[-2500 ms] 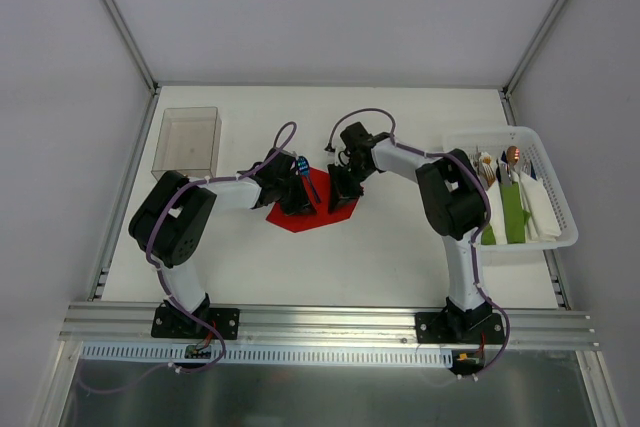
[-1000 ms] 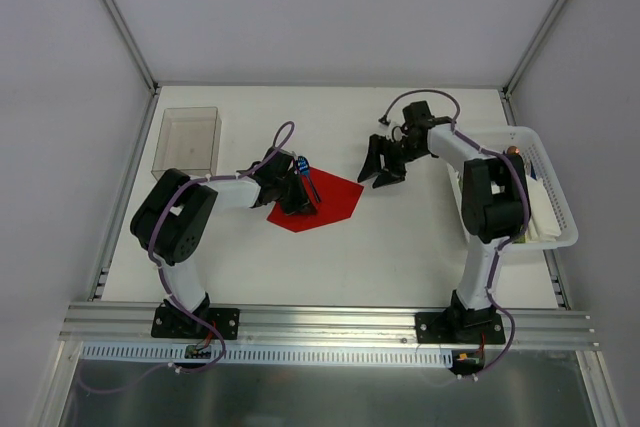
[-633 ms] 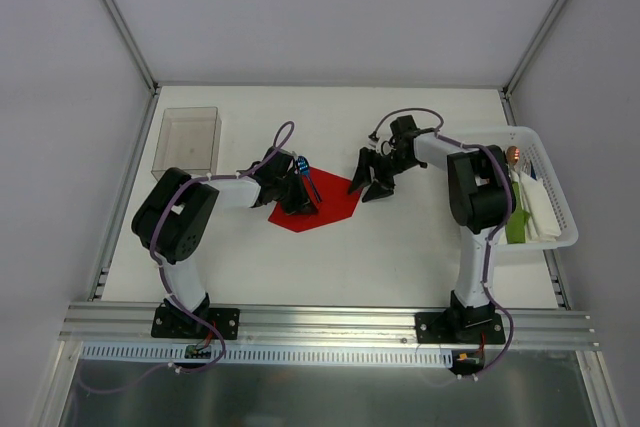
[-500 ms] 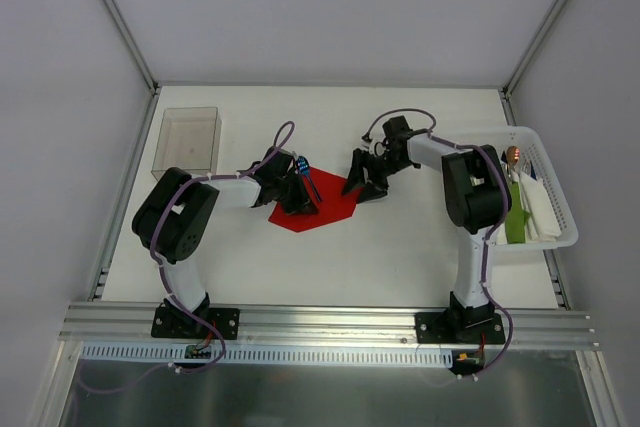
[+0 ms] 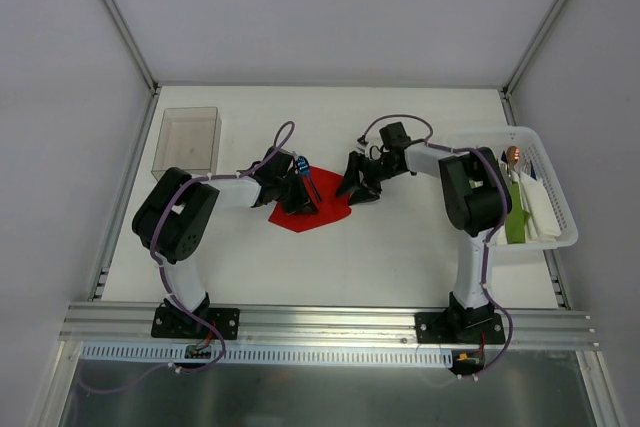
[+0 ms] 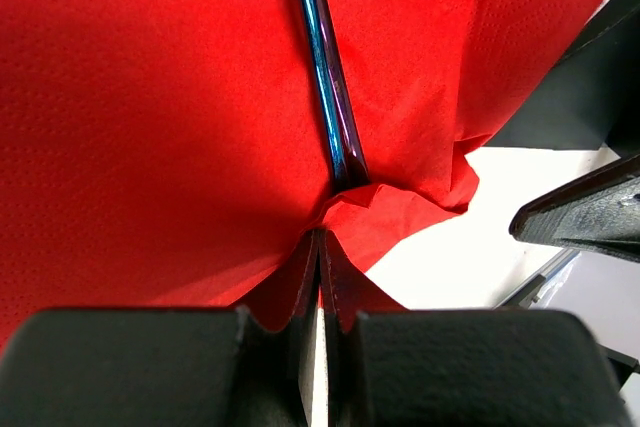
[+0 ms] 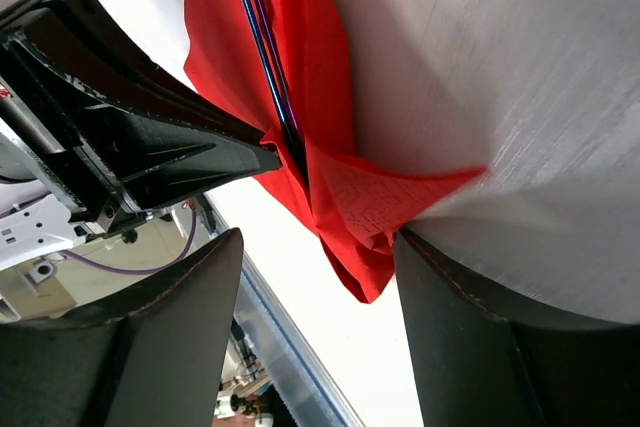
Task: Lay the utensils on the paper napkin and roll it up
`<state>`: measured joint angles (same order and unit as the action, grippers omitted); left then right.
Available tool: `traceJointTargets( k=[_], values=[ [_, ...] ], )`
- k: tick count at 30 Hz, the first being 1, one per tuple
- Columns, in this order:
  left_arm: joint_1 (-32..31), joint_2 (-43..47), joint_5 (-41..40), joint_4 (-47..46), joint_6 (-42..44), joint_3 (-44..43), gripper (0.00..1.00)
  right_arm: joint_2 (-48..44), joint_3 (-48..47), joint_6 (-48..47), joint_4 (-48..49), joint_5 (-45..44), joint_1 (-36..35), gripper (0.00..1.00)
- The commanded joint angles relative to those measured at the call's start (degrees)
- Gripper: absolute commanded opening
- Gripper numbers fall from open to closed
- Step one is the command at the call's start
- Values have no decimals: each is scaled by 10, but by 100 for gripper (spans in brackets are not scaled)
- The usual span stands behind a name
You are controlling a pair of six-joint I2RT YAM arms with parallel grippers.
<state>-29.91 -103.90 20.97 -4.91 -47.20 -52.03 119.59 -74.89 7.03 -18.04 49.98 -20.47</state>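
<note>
- The slim iridescent blue-purple metal utensils (image 6: 325, 77) lie along the thin bright red paper napkin (image 6: 150, 127), mid-way across the white table (image 5: 400, 247).
- The right gripper (image 7: 318, 237), off toward the basket side a second ago, has swung back to the napkin's right corner. That corner is now lifted and creased, so I judge the roll is starting.
- Its jaws are spread either side of that corner, gripping nothing.
- The left gripper (image 6: 318, 247) is pressed together at a crumpled fold by the handle end. Whether it pinches paper, I cannot tell.

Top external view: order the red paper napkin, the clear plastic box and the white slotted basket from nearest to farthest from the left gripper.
1. Red paper napkin, centre, pinched by the left gripper.
2. Clear plastic box, back left.
3. White slotted basket, far right.
</note>
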Motion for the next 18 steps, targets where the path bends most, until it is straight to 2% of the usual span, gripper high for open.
traceJointTargets(
  k=[1, 5, 13, 18],
  values=[
    [1, -21, -30, 31, 11, 9, 0, -24, 13, -3, 50, -61, 14, 66],
    [2, -23, -30, 31, 11, 9, 0, -9, -2, 4, 69, -77, 34, 67],
    [6, -22, -30, 31, 12, 11, 0, 36, 3, 69, 149, -19, 37, 68],
    [7, -23, -29, 31, 13, 11, 0, 36, 8, 81, 158, 6, 36, 63]
  ],
)
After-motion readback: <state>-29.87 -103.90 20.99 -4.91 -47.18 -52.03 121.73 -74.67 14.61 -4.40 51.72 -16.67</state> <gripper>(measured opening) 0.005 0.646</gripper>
